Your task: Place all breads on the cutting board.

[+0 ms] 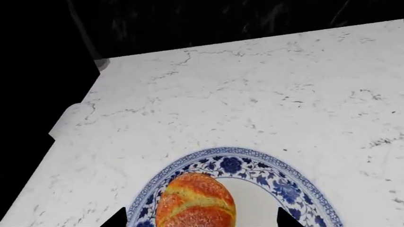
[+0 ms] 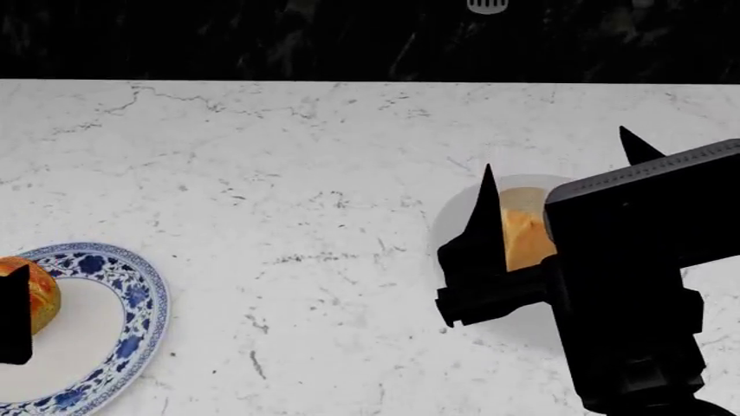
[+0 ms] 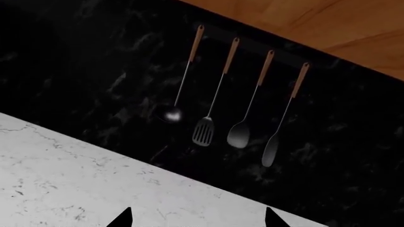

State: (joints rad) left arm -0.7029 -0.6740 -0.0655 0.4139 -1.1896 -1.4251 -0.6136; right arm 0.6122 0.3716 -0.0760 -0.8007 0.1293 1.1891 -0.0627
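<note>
The round orange-golden roll (image 1: 196, 203) lies on a blue-patterned white plate (image 1: 284, 182); in the head view the roll (image 2: 35, 295) and its plate (image 2: 127, 303) are at the far left. My left gripper (image 1: 202, 220) is open, one jaw on each side of the roll and apart from it; one fingertip (image 2: 14, 316) shows in the head view. The tan loaf chunk (image 2: 526, 234) sits on a pale round plate (image 2: 453, 217) at the right. My right gripper (image 2: 557, 165) is open over it, holding nothing, and partly hides it. The cutting board is out of view.
White marble counter (image 2: 289, 173) runs to a black back wall (image 2: 231, 35). The counter's end edge and corner (image 1: 94, 66) show in the left wrist view. Several long-handled utensils (image 3: 218, 90) hang on the black wall under a wooden cabinet (image 3: 328, 23).
</note>
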